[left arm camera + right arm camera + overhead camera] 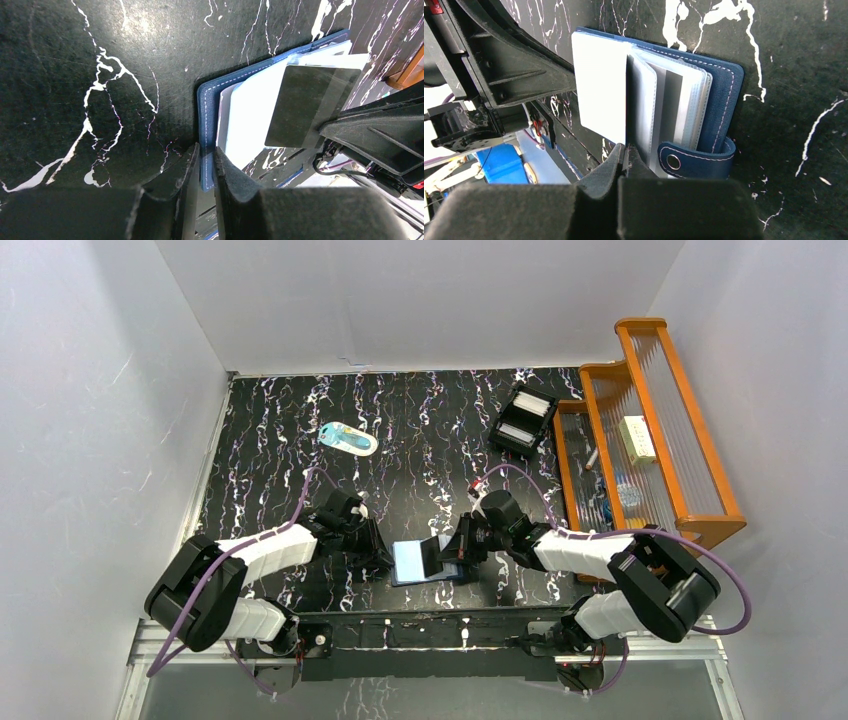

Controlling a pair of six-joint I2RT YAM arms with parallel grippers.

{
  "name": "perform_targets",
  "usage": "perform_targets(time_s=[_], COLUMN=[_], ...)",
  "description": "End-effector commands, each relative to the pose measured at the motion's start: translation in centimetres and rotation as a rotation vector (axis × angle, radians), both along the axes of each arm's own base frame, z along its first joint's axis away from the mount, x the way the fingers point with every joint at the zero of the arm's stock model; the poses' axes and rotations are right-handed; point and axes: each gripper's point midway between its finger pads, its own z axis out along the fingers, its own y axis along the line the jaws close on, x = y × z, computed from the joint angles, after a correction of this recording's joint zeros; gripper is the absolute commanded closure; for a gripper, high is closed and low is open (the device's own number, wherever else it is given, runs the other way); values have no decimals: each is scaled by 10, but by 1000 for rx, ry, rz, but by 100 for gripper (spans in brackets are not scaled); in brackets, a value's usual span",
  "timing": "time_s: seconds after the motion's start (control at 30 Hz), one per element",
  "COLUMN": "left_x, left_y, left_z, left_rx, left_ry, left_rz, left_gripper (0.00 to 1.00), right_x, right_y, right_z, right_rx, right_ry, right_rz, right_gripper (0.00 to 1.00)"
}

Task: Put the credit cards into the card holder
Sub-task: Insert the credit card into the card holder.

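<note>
left wrist view: the left gripper [204,165] pinches the edge of the navy-blue folding card holder [207,115] lying open on the black marbled table [75,75], and the right gripper [625,152] grips a thin dark leaf [599,85] at its clear pockets [684,100] — next, probably a straight push in.

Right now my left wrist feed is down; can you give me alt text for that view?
The left gripper has its fingers close on either side of the open card holder at its navy edge, on the black marbled table; whether they pinch it is unclear. From the right, the right gripper holds up a dark leaf above pale inner pockets.
</note>
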Motion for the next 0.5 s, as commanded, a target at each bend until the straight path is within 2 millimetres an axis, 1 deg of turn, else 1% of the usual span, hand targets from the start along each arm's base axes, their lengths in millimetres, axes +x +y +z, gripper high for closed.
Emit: perform_targets(time_s=[0.0,0.27,0.37,0.47], left_x=[-8,-9,-9,-9], left_y=[3,4,4,4], left_z=[-6,-7,-7,-7], left_rx=[6,10,12,12], left_ry=[32,34,34,34], left_rz=[-9,-10,-9,-9], left_gripper=[85,88,88,88], right_x=[1,7,8,7], right_y=[8,7,6,6], right_z=[9,22,22,17], right_rx=[53,65,58,48], right_ry=[-32,-77,-84,-76], right_rz=[26,1,-3,5], right_gripper=[100,100,100,100])
